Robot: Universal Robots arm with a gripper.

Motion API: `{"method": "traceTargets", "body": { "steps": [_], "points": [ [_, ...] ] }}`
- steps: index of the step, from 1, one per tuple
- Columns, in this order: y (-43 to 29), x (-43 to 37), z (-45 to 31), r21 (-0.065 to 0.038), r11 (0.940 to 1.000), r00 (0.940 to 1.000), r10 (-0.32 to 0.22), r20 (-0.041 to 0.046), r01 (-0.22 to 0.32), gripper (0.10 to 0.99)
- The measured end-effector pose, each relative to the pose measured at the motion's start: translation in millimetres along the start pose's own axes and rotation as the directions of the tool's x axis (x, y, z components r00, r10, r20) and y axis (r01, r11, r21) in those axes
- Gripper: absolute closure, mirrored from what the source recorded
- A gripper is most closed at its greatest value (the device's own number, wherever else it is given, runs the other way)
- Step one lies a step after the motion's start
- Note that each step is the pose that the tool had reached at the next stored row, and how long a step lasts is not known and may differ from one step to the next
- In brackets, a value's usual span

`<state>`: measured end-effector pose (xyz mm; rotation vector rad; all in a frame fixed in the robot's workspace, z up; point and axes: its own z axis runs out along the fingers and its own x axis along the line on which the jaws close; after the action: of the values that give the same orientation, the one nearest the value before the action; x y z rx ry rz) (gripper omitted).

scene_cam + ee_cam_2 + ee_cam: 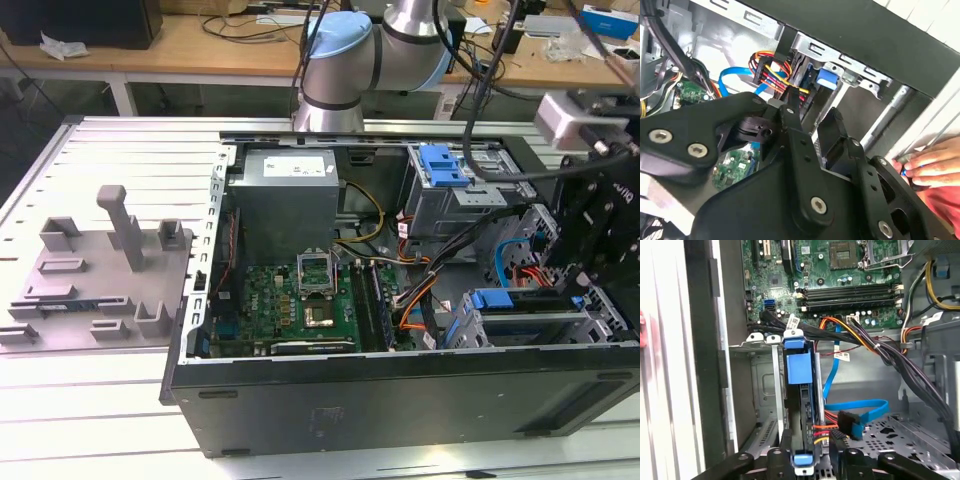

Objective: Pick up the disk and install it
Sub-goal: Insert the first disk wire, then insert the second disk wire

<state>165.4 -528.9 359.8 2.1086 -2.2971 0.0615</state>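
We count one disk (799,405), standing on edge in the metal cage (765,385) at six o'clock of the motherboard (840,270) in the first wrist view. One pincer (807,460) grips the disk's near end, fingers narrowly closed around it.

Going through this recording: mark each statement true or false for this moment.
1. The computer case lies open, with its motherboard exposed. True.
2. The disk lies on the table outside the case. False: the disk stands in the drive cage inside the case.
3. A person's hand shows in the second wrist view. True.
4. The gripper hovers above the motherboard. False: the gripper is at the drive cage, by the disk.
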Motion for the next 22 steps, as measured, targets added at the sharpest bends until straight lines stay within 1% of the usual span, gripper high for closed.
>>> {"method": "traceTargets", "body": {
  "steps": [1, 2, 3, 17, 18, 19, 20, 21, 22],
  "points": [
    [0.0, 0.2, -5.2, 0.0, 1.0, 1.0, 0.0, 0.0001, 0.0, 0.663],
    [-0.1, 0.3, -8.1, 0.0, 1.0, 1.0, 0.0, -0.0001, 0.0, 0.663],
    [-0.1, 0.4, -8.8, 0.0, 1.0, 1.0, 0.0, 0.0002, 0.0, 0.663],
    [-0.1, 0.3, -8.9, 0.0, 1.0, 1.0, 0.0, -0.0004, 0.0, 0.663],
    [0.0, -0.6, -9.2, 0.0, 1.0, 1.0, 0.0, -0.0008, 0.0, 0.663],
    [0.2, -2.8, -10.1, 0.0, 1.0, 1.0, 0.0, -0.003, 0.0, 0.663],
    [0.7, -9.8, -13.2, 0.001, 1.0, 0.9999, 0.0, -0.0148, 0.0, 0.663],
    [1.1, -14.7, -15.7, 0.002, 1.0, 0.9996, -0.001, -0.0281, 0.001, 0.663],
    [1.7, -22.4, -18.7, 0.004, 1.0, 0.9976, -0.001, -0.069, 0.001, 0.663]
  ]
}}
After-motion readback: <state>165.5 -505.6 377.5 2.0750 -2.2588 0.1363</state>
